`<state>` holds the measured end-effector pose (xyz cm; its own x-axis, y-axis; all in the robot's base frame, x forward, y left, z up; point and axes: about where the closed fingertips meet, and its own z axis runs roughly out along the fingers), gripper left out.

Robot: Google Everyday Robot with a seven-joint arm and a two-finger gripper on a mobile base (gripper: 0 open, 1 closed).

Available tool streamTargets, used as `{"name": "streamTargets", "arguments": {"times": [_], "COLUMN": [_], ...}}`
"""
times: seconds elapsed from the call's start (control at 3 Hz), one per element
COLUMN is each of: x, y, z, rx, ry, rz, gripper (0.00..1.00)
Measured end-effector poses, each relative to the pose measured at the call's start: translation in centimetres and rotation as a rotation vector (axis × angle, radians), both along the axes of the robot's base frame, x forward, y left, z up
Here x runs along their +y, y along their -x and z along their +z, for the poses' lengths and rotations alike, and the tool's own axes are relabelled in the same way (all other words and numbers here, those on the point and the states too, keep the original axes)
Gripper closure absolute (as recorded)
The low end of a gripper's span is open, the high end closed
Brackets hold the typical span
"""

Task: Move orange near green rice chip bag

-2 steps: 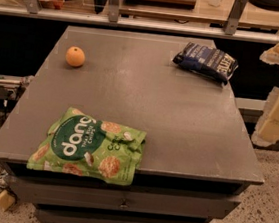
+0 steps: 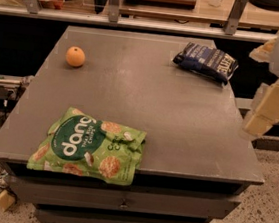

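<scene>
The orange is small and round and sits on the grey table at the far left. The green rice chip bag lies flat at the near left corner and overhangs the front edge a little. The orange and the bag are well apart. My gripper shows as cream-coloured parts at the right edge of the view, beside the table's right side and above the floor. It is far from both the orange and the bag, with nothing seen in it.
A dark blue snack bag lies at the far right corner of the table. A counter with metal posts runs behind the table. Drawers sit below the table's front edge.
The arm at the right edge has edged slightly left. The orange and both bags have not moved.
</scene>
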<state>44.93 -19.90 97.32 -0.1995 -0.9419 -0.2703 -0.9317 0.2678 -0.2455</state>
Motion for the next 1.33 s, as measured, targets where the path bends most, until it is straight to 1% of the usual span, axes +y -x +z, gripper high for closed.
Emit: {"name": "streamTargets", "arguments": {"times": [0.33, 0.67, 1.0, 1.33], "x": [5.9, 12.0, 12.0, 14.2], "y": [-3.4, -6.1, -6.1, -7.3], "z": [-2.4, -2.7, -2.7, -4.1], "rx": [0.008, -0.007, -0.007, -0.011], "ry": [-0.14, -0.255, -0.255, -0.322], "rz": [0.047, 0.103, 0.103, 0.111], "gripper": [0.0, 0.0, 0.0, 0.0]}}
